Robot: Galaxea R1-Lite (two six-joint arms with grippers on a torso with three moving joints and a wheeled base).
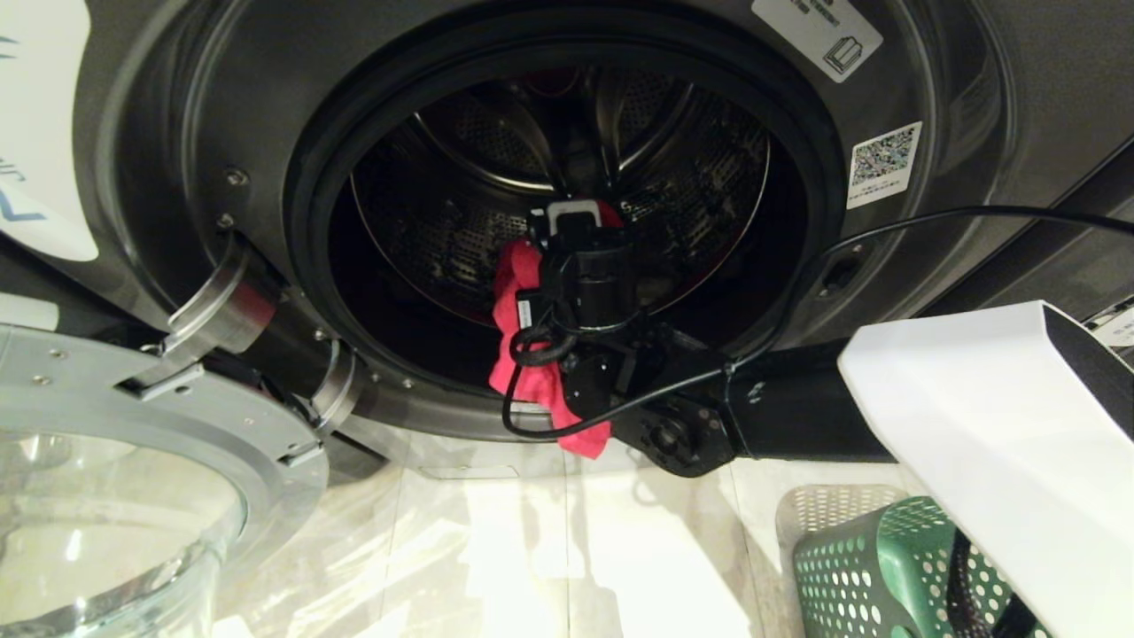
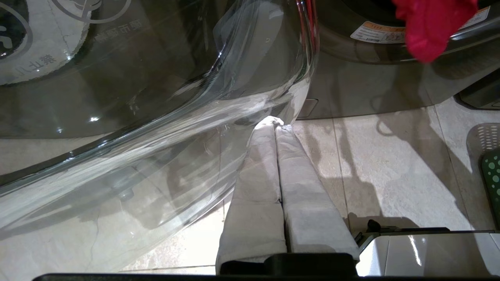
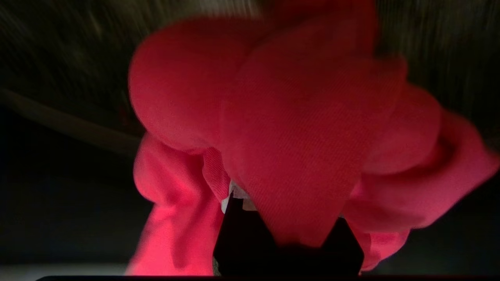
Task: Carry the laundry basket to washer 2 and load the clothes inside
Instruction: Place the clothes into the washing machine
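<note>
The dark grey washer fills the head view with its door swung open and the steel drum exposed. My right gripper reaches into the drum mouth, shut on a red garment that hangs down over the door rim. In the right wrist view the red garment covers my right gripper and hides the fingertips. The green laundry basket stands on the floor at the lower right. My left gripper is parked low beside the glass door, shut and empty.
The open glass door with its metal hinge juts out at the left, close to my left gripper. A black cable loops along the right arm. Pale tiled floor lies between door and basket.
</note>
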